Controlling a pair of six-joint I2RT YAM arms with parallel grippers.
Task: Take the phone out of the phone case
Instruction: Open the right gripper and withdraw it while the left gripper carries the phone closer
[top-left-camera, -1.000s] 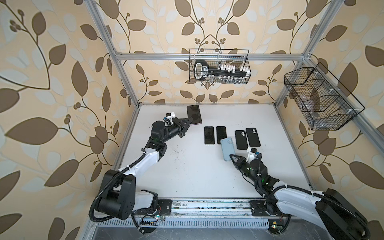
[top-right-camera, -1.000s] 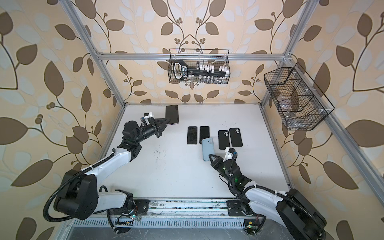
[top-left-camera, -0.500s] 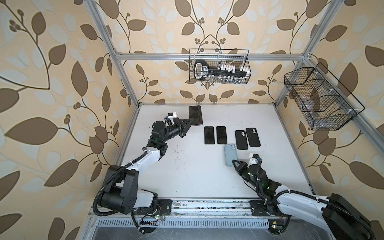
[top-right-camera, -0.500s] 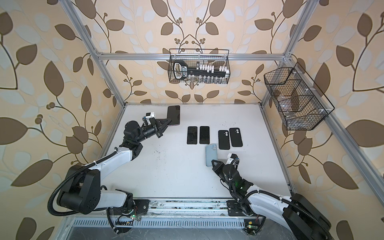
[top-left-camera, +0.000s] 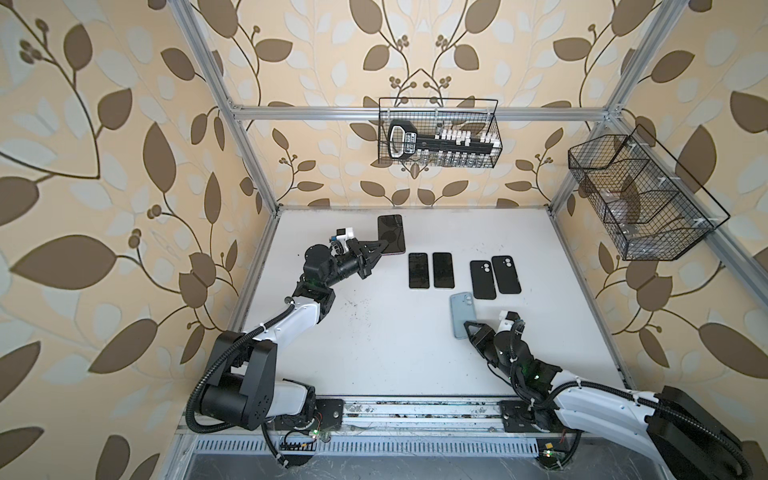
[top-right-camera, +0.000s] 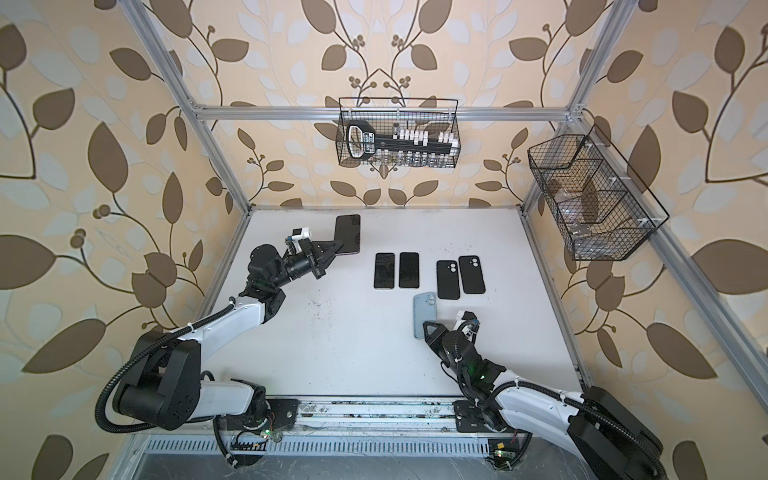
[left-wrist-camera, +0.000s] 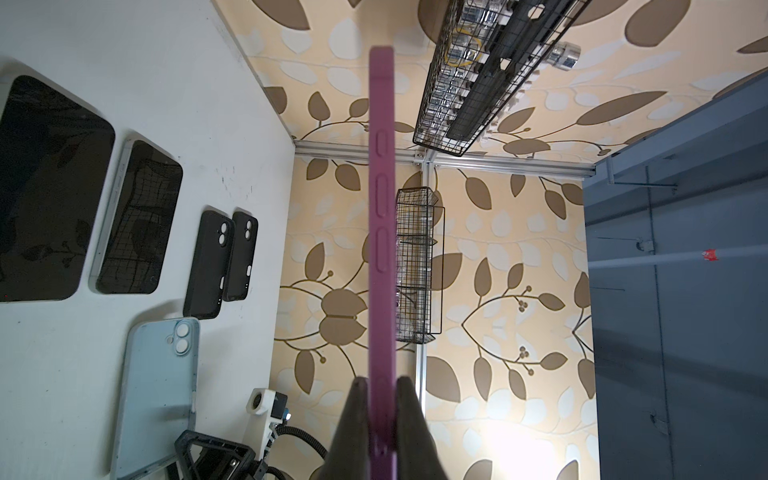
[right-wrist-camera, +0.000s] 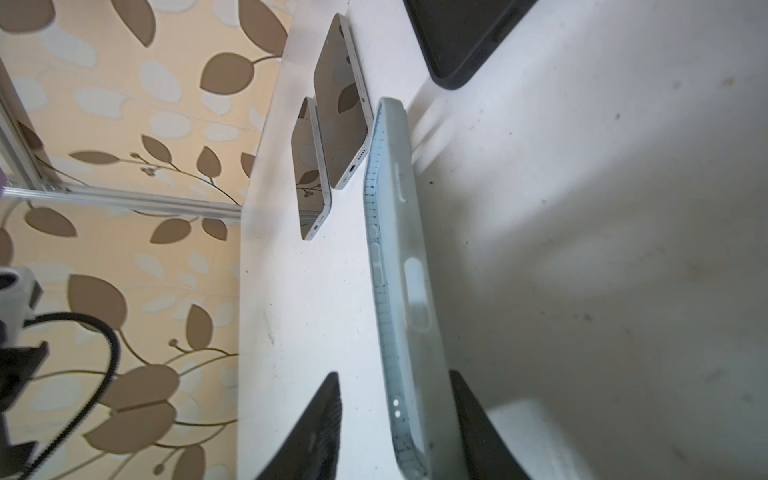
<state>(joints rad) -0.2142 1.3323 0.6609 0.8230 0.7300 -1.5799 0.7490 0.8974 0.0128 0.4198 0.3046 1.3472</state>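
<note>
Left gripper (top-left-camera: 384, 248) is clamping the pink-cased phone (top-left-camera: 391, 231) by its near end, far-left, long axis pointing far. Right gripper (right-wrist-camera: 394, 376), jaws parted, is straddling the pale blue case (top-left-camera: 461, 311), near-right, well apart.

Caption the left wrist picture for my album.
Left claw clamps a pink-cased phone edge-on, with bare phones and cases lying on the white table.

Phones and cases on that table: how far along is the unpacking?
Done: two bare phones and two black cases lie apart on the table. In hand: the left tool is shut on a pink-edged phone held above the table; the pale blue case, seemingly empty, lies between the right tool's open jaws. Left: likely setting that phone down.
</note>
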